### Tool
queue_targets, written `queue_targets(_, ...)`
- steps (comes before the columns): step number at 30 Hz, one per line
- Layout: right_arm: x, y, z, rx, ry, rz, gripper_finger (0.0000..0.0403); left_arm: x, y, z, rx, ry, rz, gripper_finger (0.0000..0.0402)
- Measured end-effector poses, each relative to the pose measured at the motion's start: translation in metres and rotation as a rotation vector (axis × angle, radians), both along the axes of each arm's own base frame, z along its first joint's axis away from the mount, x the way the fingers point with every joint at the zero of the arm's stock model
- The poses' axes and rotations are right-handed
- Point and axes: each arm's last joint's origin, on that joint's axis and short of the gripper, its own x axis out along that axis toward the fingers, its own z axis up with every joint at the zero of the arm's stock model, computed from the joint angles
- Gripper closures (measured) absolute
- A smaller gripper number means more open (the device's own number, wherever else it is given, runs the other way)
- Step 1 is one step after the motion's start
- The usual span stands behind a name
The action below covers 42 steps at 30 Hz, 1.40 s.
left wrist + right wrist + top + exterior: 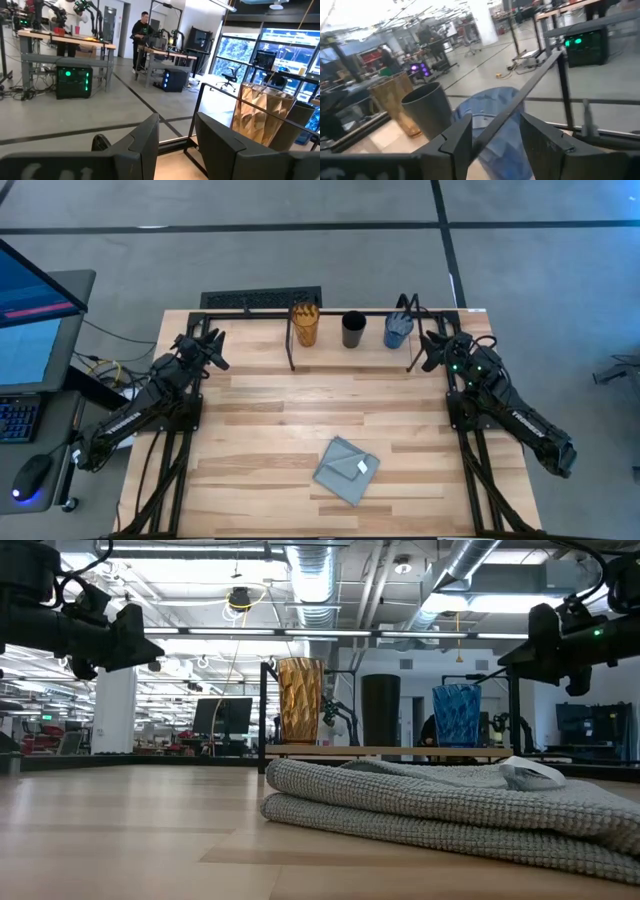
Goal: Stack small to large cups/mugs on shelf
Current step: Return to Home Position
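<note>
Three cups stand in a row on the shelf at the table's far edge: the tall amber tumbler on the left, the black cup in the middle, the blue cup on the right. The low view shows the amber tumbler, the black cup and the blue cup upright on the shelf board. My left gripper hovers open left of the shelf. My right gripper hovers open beside the shelf's right post, facing the blue cup.
A folded grey cloth lies on the near middle of the table. The shelf's thin black rail crosses in front of my right gripper. The rail and amber tumbler lie ahead of my left gripper. People stand in the room beyond.
</note>
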Motion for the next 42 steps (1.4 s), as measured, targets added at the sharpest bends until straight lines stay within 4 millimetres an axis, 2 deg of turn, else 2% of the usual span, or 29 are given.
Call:
queue_targets(10,-0.0014,-0.0011,0.0024,-0.033,0.010,-0.057,0.0217,0.0000,0.0000,-0.0004,-0.002,-0.002,0.000,0.0283)
queue_targets(17,-0.0055,-0.0036,-0.0036,0.015,0.060,-0.175,0.0217,0.0001,0.0001,-0.0005,-0.008,-0.010,-0.001,0.0283)
queue_targets(42,-0.0048,-0.0038,-0.0046,0.004,0.096,-0.161,0.0217,0.0002,0.0002,-0.0009,0.013,0.029,0.003,0.0283)
